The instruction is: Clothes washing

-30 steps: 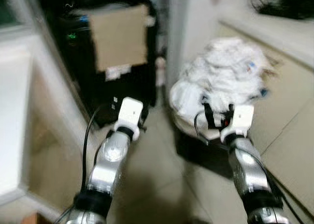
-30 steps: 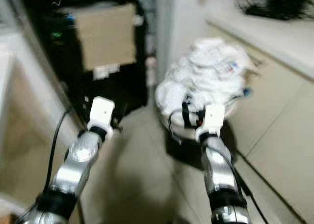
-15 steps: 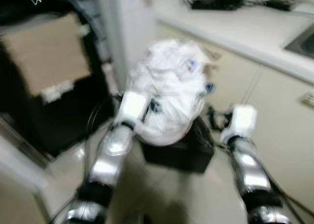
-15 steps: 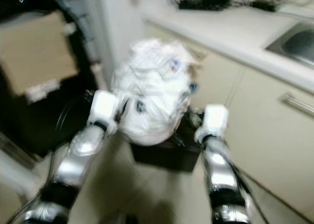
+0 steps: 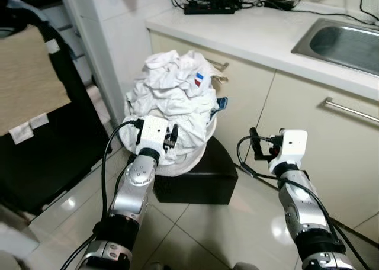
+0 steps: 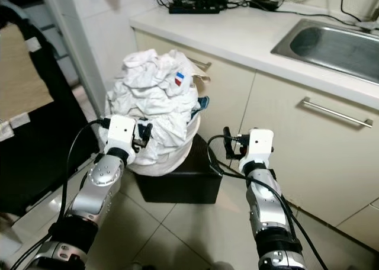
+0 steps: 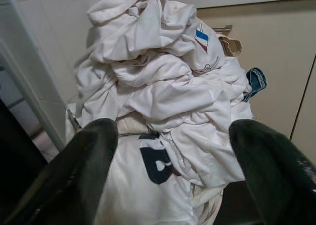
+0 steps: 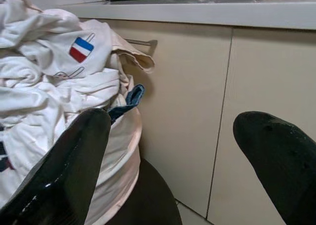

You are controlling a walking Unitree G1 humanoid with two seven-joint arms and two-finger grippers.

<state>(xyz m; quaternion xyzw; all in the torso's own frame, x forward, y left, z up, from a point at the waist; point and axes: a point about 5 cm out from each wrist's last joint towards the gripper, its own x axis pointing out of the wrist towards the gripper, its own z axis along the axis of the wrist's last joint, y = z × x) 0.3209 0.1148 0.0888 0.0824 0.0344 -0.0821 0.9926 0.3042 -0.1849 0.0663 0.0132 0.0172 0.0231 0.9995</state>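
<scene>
A heap of white clothes (image 5: 172, 95) overflows a white basket (image 5: 188, 158) that stands on a low black box (image 5: 204, 184) against the cabinets. One garment carries a small blue, white and red patch (image 5: 199, 79). My left gripper (image 5: 171, 137) is held up right at the near side of the heap, open, with its fingers (image 7: 86, 161) spread wide and nothing between them. My right gripper (image 5: 256, 145) hovers to the right of the basket before a cabinet door, open as well, with the basket edge (image 8: 118, 151) off to one side of it.
A beige cabinet front (image 5: 296, 104) with a bar handle (image 5: 350, 111) runs along the right under a pale counter (image 5: 254, 36). The counter holds a steel sink (image 5: 346, 42) and a power strip with cables (image 5: 207, 8). A black frame with a cardboard panel (image 5: 29, 86) stands left. Tiled floor (image 5: 201, 234) lies ahead.
The camera has swung right and steadied, bringing the clothes heap from the right side to the middle. My left gripper now sits at the heap; the right one is beside the basket.
</scene>
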